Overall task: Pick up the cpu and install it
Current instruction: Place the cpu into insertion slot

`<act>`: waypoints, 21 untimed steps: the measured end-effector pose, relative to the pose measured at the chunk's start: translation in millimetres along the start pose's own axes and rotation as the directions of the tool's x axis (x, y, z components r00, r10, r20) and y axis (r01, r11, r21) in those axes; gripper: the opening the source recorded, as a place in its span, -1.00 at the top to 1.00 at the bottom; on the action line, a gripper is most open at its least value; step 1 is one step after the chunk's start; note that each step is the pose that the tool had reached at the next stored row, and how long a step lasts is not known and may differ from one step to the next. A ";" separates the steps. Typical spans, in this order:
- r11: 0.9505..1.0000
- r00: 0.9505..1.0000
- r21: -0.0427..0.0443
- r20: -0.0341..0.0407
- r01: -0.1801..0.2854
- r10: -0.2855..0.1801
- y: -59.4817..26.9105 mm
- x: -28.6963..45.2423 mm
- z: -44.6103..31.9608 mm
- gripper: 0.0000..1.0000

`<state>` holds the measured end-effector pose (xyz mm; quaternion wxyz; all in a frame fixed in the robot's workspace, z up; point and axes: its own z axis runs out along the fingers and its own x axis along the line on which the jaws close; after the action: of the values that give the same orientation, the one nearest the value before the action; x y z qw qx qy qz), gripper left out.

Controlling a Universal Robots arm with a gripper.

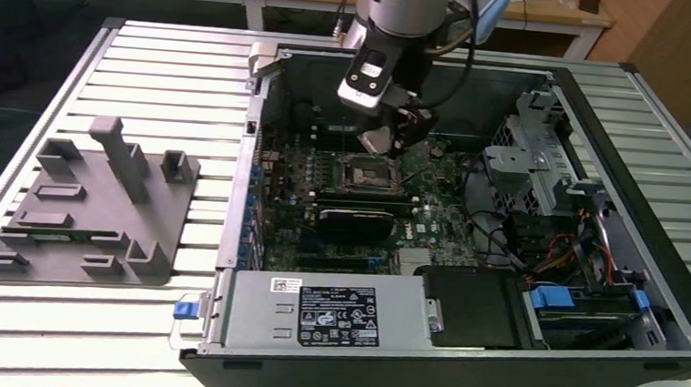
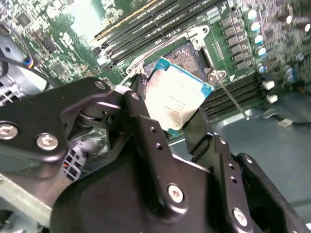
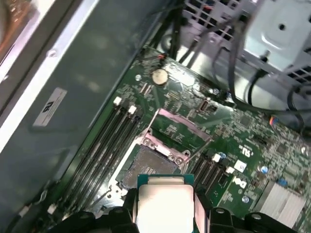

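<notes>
cpu (image 2: 177,104): flat silver square | clamped between black jaws | over socket (image 3: 146,166)

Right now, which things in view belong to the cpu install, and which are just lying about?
Job: cpu; gripper, shut on it; open socket.
Lying about: grey tray beside the computer case; labelled metal box; coloured cables.
</notes>
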<state>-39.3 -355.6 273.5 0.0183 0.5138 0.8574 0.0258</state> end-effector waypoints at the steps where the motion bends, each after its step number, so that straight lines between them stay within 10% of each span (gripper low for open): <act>1: 1.000 1.000 0.000 0.001 -0.018 0.018 0.0 0.0 0.0 -0.09; 10: 0.984 0.984 0.000 0.011 -0.180 0.180 -0.1 0.0 0.6 -0.09; 19: 0.942 0.941 -0.002 0.022 -0.337 0.337 -0.1 0.0 1.4 -0.09; 21: 0.938 0.938 -0.002 0.022 -0.346 0.346 -0.1 0.0 1.4 -0.09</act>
<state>-39.3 -355.7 272.1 0.0225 0.6567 0.7535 0.0221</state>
